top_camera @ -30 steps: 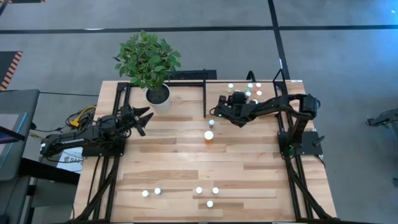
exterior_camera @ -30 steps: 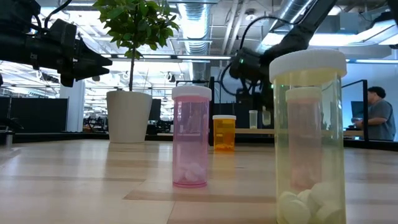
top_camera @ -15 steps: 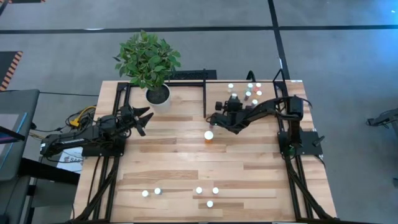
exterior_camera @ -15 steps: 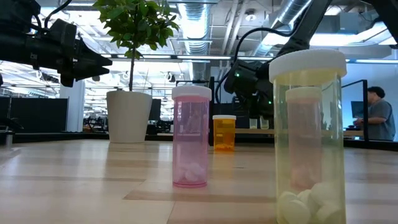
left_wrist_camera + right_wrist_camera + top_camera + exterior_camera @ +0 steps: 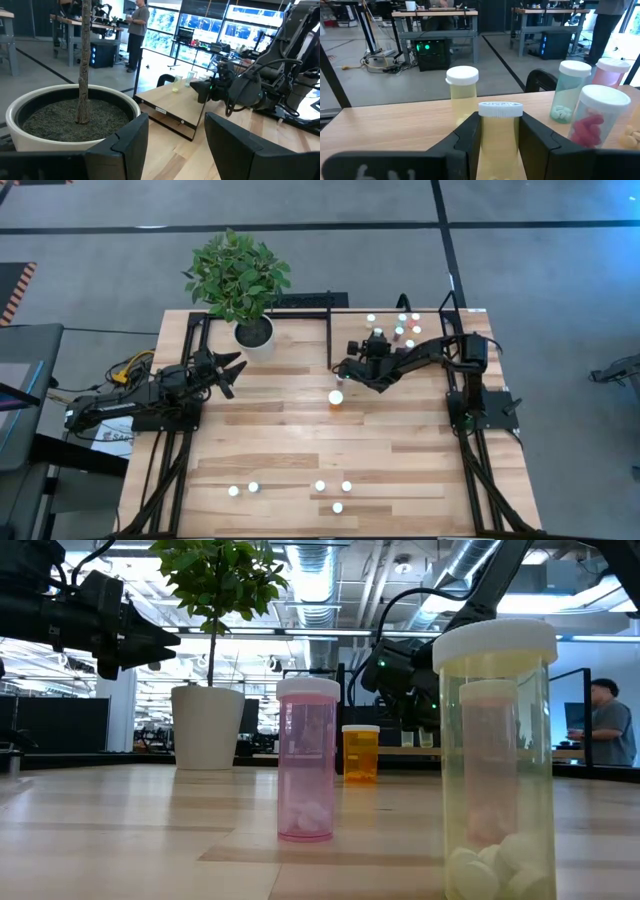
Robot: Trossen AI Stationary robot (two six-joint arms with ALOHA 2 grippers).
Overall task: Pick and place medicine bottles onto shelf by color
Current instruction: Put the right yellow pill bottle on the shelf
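From above, the right pincer (image 5: 352,367) is hanging over the shelf (image 5: 430,330); the left pincer (image 5: 232,370) is waiting, parted, beside the plant pot (image 5: 254,332). The right wrist view is showing its fingers (image 5: 468,136) clamping a yellowish bottle (image 5: 500,131).

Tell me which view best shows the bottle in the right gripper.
Right wrist view: the white-capped yellowish bottle sits close, clamped between the right gripper fingers. The high view shows only a speck at that gripper; low and left wrist views show the arm, not the bottle.
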